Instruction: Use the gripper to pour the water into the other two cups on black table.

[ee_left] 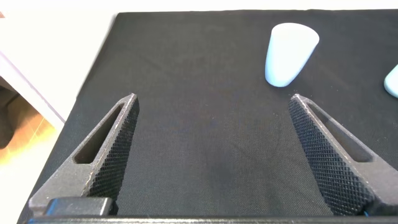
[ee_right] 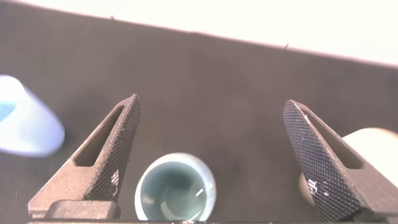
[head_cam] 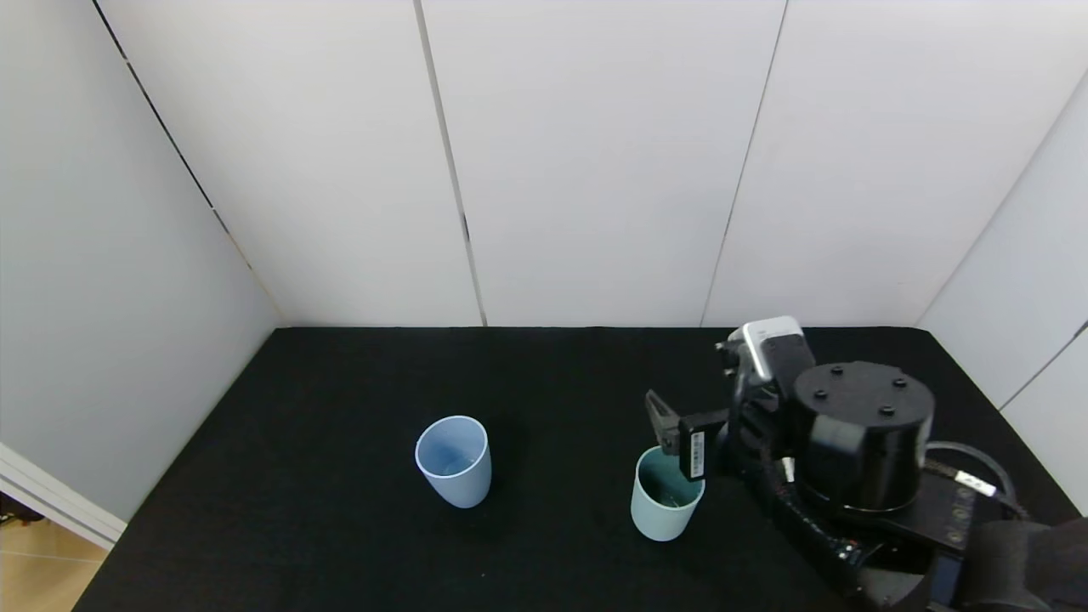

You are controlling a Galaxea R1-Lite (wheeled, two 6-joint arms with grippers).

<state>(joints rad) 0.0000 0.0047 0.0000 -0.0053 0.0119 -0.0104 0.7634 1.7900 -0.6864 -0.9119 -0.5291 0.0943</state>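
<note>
The light blue cup (head_cam: 453, 459) stands upright on the black table (head_cam: 340, 382), left of centre. The teal-green cup (head_cam: 667, 493) stands to its right, with a faint glint of water (ee_right: 199, 194) inside it. My right gripper (head_cam: 671, 429) hangs open well above the teal cup's height. In the right wrist view the gripper (ee_right: 211, 102) is open, with the teal cup (ee_right: 176, 190) below, nearer one finger. The cream cup (ee_right: 373, 149) shows behind the other finger; my right arm hides it in the head view. My left gripper (ee_left: 213, 98) is open and empty over bare table.
White wall panels close the table at the back and both sides. The table's left edge (ee_left: 81, 93) meets a white panel, with a wooden floor beyond it. The left wrist view shows the light blue cup (ee_left: 289, 53) farther off and a sliver of the teal cup (ee_left: 392, 81).
</note>
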